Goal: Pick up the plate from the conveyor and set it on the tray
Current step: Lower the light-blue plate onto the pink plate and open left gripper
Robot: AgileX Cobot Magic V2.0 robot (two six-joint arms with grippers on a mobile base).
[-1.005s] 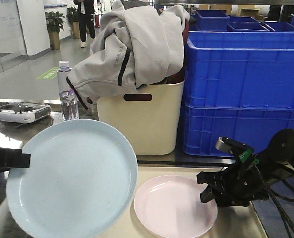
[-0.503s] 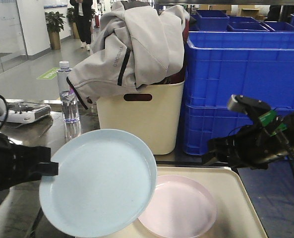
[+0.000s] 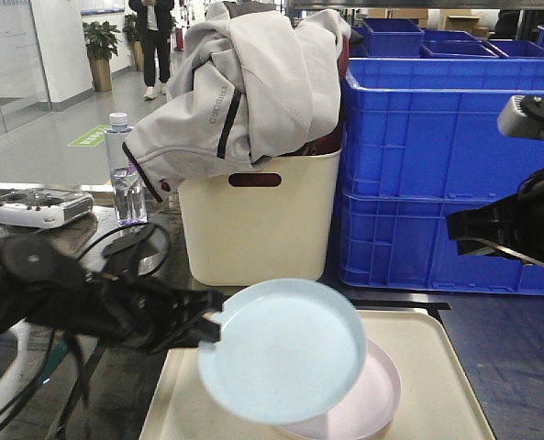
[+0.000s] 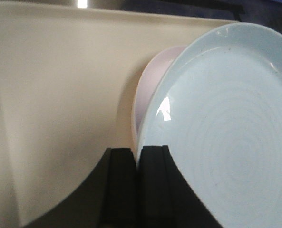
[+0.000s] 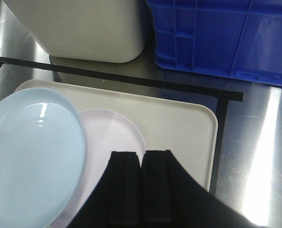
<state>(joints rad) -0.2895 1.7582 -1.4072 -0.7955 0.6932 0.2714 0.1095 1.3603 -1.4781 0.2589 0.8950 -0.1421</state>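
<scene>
My left gripper is shut on the rim of a light blue plate, holding it tilted just above the cream tray. The blue plate overlaps a pink plate that lies flat on the tray. In the left wrist view the fingers pinch the blue plate at its edge, with the pink plate and tray behind. My right gripper hovers high at the right, shut and empty, above the pink plate and tray. The conveyor is out of view.
A tall cream bin draped with a grey jacket stands behind the tray. Stacked blue crates are at the back right. A water bottle and a white controller sit at the left. Black tape frames the tray.
My left gripper has carried the blue plate rightward and lower, over the tray and the pink plate. The right arm has lifted up and away to the right.
</scene>
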